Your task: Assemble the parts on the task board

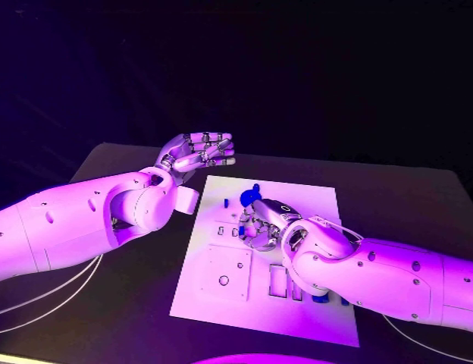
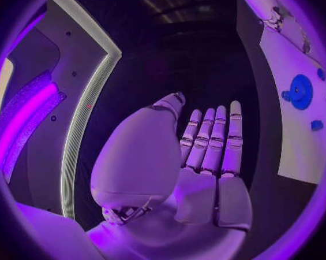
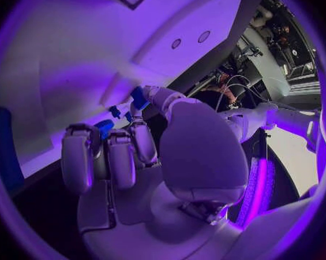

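On the black table (image 1: 411,197) lies the white task board (image 1: 302,220). The right hand (image 1: 261,221) hovers over it, fingers (image 3: 123,156) curled, pinching a small blue part (image 3: 139,97) at the fingertips. The left hand (image 1: 198,150) hovers just off the board's far corner, fingers (image 2: 214,136) straight, pressed together, holding nothing.

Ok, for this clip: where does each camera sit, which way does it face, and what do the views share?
Head view: on the robot's head, looking down at the black table and task board; both arms, left hand, right hand.
Left wrist view: behind the left hand, fingers straight, facing past the board edge.
Right wrist view: behind the right hand, facing the board, a blue part at its fingertips.
Shared: all three show the board.
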Tool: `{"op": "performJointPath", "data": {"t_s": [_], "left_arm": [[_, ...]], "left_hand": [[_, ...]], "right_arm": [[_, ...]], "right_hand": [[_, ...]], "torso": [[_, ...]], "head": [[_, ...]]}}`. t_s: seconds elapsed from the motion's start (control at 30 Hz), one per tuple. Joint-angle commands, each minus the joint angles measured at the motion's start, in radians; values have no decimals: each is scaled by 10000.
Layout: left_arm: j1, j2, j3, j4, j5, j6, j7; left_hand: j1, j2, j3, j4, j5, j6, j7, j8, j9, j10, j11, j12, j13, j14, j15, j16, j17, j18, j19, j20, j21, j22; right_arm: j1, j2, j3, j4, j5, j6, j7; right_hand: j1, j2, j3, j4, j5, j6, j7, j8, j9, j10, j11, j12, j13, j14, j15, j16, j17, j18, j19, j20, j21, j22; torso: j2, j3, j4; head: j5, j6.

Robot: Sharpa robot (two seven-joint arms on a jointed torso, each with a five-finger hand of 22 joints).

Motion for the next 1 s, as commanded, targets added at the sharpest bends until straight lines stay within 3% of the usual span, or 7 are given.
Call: {"op": "performJointPath", "data": {"t_s": [0.03,0.23,0.57,1.0], "left_arm": [[5,15,7,3,38,169,67],[5,24,7,-8,38,178,64],[5,27,7,-18,38,188,52],[4,25,7,-25,38,202,41]], "left_hand": [[10,-74,61,14,-60,-60,591,64,8,-9,-7,-34,1,-16,-11,-19,11,21,-50,9,-41,6],[10,-74,61,14,-60,-60,591,64,8,-9,-7,-34,1,-16,-11,-19,11,21,-50,9,-41,6],[10,-74,61,14,-60,-60,591,64,8,-9,-7,-34,1,-16,-11,-19,11,21,-50,9,-41,6],[10,-74,61,14,-60,-60,591,64,8,-9,-7,-34,1,-16,-11,-19,11,21,-50,9,-41,6]], "right_arm": [[-26,14,-10,-9,-180,52,-41],[-33,31,-11,-34,-196,118,-62],[-40,44,-14,-44,-247,239,-69],[-41,43,-17,-55,-248,189,-54]], "right_hand": [[-28,-59,-49,-22,21,19,-27,44,15,63,-22,20,-13,848,-48,21,1688,-111,37,-45,75,1411],[-34,-103,-62,-35,21,7,-25,51,16,45,-23,2,-35,846,-50,16,1677,-108,29,-48,63,1403],[-160,-374,-209,-45,12,-66,0,79,13,-10,-1,-52,-92,842,-37,7,1659,-103,15,-47,30,1390],[-315,-483,-384,41,14,-206,41,60,-11,-130,34,-170,-231,836,-11,-5,1636,-96,-4,-30,-8,1372]], "torso": [[-2,12,1],[-3,10,-11],[0,14,-12],[1,3,-6]], "head": [[10,-16],[18,1],[-7,1],[-10,7]]}}
